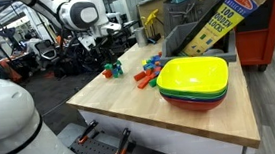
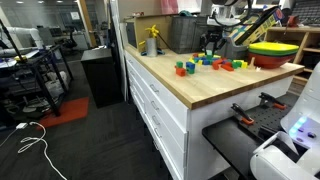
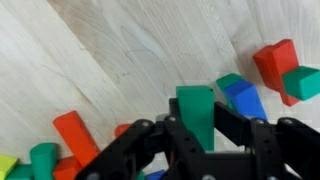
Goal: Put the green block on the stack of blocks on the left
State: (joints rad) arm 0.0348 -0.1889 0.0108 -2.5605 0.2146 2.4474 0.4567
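- The green block [image 3: 195,100] sits at lower centre of the wrist view, between the fingers of the gripper [image 3: 193,120]. The jaws stand narrow, pressed to its two sides, so it looks held for carrying, not lying free.
- It is lifted clear of the table [image 3: 120,50].
- The stack [image 3: 278,68], red with teal against it and blue just beside, lies at the right of the wrist view. It is near the block but apart from it, so I judge the block has to travel right and over it.
- In an exterior view the gripper [image 1: 107,50] hangs close above the stack [image 1: 112,69], left of centre, pointing down so the block can descend straight.
- The jumble [image 1: 149,74] and bowls [image 1: 193,82] lie further right, out of the path.
- My reading: the carry is under way, and the placing is not yet done.
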